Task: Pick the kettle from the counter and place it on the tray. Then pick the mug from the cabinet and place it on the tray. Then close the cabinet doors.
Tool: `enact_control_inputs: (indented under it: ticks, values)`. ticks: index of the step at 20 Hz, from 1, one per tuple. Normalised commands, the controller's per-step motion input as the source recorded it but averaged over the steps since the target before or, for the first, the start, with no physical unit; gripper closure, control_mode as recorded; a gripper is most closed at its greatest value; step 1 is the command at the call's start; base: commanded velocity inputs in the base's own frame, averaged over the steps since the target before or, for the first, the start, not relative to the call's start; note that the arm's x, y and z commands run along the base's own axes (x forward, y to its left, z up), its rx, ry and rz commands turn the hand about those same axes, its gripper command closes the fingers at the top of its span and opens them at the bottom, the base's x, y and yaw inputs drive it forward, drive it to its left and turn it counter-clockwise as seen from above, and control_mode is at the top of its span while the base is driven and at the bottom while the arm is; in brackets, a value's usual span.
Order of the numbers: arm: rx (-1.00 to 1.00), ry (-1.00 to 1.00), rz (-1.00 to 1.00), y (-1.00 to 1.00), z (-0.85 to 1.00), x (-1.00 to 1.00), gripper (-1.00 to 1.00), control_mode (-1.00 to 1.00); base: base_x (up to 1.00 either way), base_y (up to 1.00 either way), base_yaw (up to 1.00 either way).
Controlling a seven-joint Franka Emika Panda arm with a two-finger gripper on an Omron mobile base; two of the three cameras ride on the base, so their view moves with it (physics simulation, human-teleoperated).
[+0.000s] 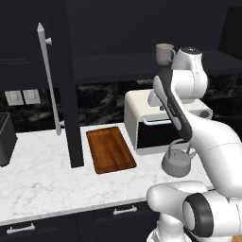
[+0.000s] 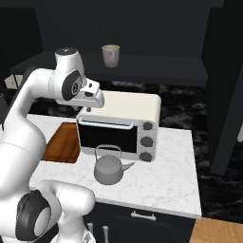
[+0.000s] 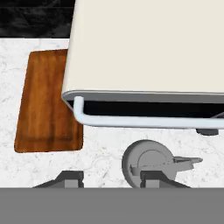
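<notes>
Left base view: tray [image 1: 109, 150] empty on counter [image 1: 42, 175], mug [image 1: 164, 53] in cabinet [image 1: 142, 64].

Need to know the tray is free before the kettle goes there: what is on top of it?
Nothing lies on the tray; its wood is bare in the left base view. In the hand view the toaster oven covers its right edge, so that strip stays unseen.

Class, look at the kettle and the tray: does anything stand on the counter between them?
Nothing visible does. The kettle sits before the toaster oven; bare counter separates it from the tray.
</notes>
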Motion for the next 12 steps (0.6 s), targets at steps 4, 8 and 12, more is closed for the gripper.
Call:
enact_control_inputs:
  ticks: [4, 8, 12]
  values:
    - [-0.02, 0.00, 0.00, -0.02, -0.05, -0.23, -1.00, -1.00, 0.00, 0.00, 0.00]
    - [-0.03, -0.08, 0.00, -0.27, -0.23, -0.54, -1.00, -1.00, 0.00, 0.00, 0.00]
    - [-0.05, -0.13, -0.08, -0.38, -0.31, -0.52, -1.00, -1.00, 0.00, 0.00, 0.00]
